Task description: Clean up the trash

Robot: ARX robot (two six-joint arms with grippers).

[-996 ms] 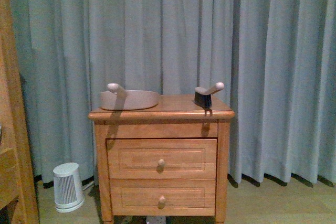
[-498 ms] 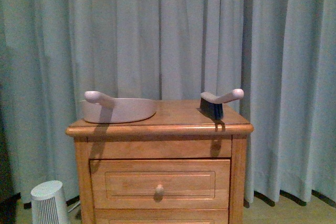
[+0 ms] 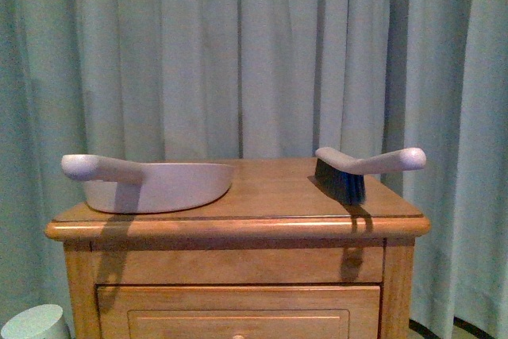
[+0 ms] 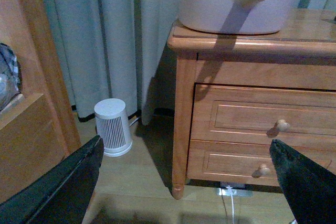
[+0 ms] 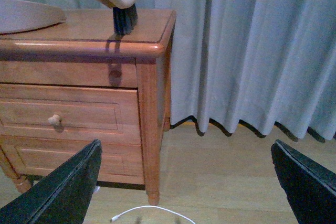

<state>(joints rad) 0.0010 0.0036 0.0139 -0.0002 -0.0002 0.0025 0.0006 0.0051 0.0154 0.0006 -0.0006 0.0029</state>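
View has closed in on the table [image 3: 238, 228] since a second ago. It now fills the lower half of the front frame. The white heater [image 3: 32, 325] is cut to a sliver at lower left. Dustpan and brush have kept their spots on top.

- Dustpan [image 3: 159, 186]: left of centre, flat on the table, handle pointing to the frame's left.
- Brush [image 3: 349, 176]: right of centre, bristles down, handle rising to the right. Well apart from the dustpan.
- Curtain [image 3: 238, 53]: fills the whole background.
- Left hand [image 4: 185, 142]: open, fingers [image 4: 63, 187] spread to the lower corners, holding nothing, in front of the table at about tabletop height.
- Right hand [image 5: 185, 142]: open too, fingers [image 5: 68, 187] spread the same way, holding nothing. A white cable [image 5: 142, 211] lies on the floor at bottom centre.
- Trash: no view shows it, so I can't place it.
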